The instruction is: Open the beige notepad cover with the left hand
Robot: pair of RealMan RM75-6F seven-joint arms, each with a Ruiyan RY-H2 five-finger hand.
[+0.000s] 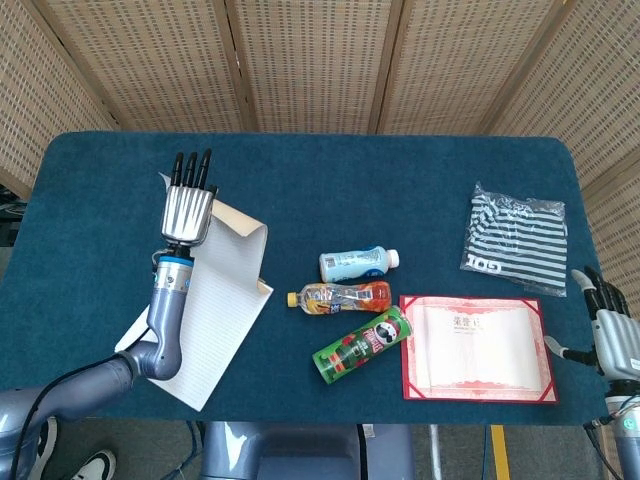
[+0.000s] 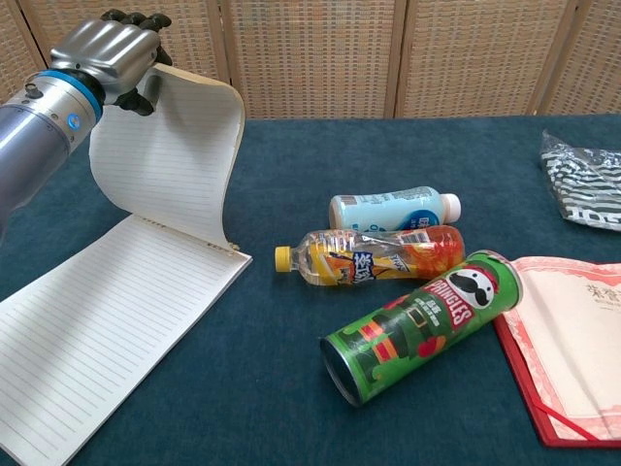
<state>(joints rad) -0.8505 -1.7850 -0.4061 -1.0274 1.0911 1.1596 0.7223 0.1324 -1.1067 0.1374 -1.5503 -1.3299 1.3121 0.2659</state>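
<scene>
The notepad [image 1: 205, 325] lies at the table's front left, its lined page [image 2: 107, 330] exposed. Its beige cover [image 1: 238, 248] is lifted off the page and curls upward from the spiral edge, showing a lined inner face [image 2: 170, 160] in the chest view. My left hand [image 1: 188, 208] holds the cover's free edge from above, thumb under it and fingers stretched toward the far side; the chest view shows this left hand [image 2: 105, 50] at the top left. My right hand [image 1: 612, 335] hovers off the table's front right corner, fingers apart and holding nothing.
Right of the notepad lie a white bottle [image 1: 357, 263], an orange drink bottle [image 1: 340, 297] and a green Pringles can [image 1: 362, 345]. A red certificate folder [image 1: 478, 347] lies open at the front right. A bagged striped cloth [image 1: 515, 240] sits behind it.
</scene>
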